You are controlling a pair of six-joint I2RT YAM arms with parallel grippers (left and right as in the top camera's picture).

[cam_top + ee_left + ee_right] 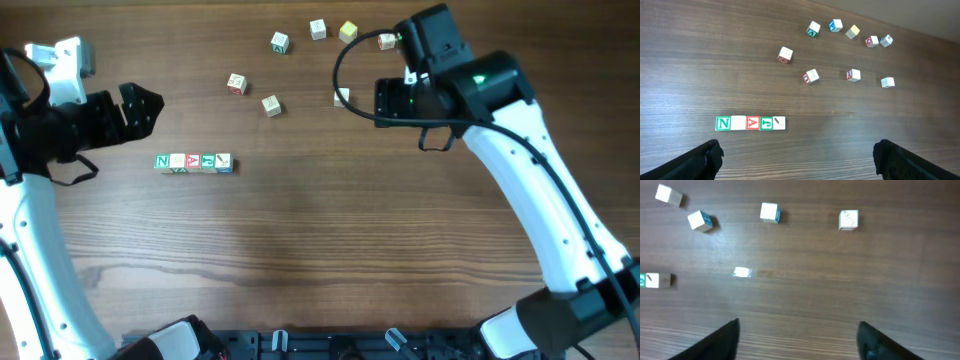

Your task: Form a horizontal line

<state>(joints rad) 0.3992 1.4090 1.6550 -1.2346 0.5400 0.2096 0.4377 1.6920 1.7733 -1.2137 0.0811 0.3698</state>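
The horizontal line (pixel 750 122) is laid on the left part of the wooden worktop (pixel 320 250). It is a short row of letter cubes set side against side with printed faces up, opened by a green N (pixel 723 123) and closed by a white face with a dark stroke. Five faces can be counted in the left wrist view. The cubes are kept touching and aligned with the wood grain, which is judged to be what makes the row read as one straight line. The loose letter cubes (pixel 853 75) are scattered well apart from the row, toward the far side, presumably as stock for extending it.

The left pincer (pixel 797 150) is held released, with nothing between its fingers. The row lies just ahead of it, offset toward one finger and untouched. The right pincer (pixel 797 325) is seen spread and empty among the scattered cubes. A white cube (pixel 742 272) lies ahead of its fingers, not between them, so a fetch is judged likely. The row is well apart from this pincer, and only its end shows at the left border of the right wrist view.
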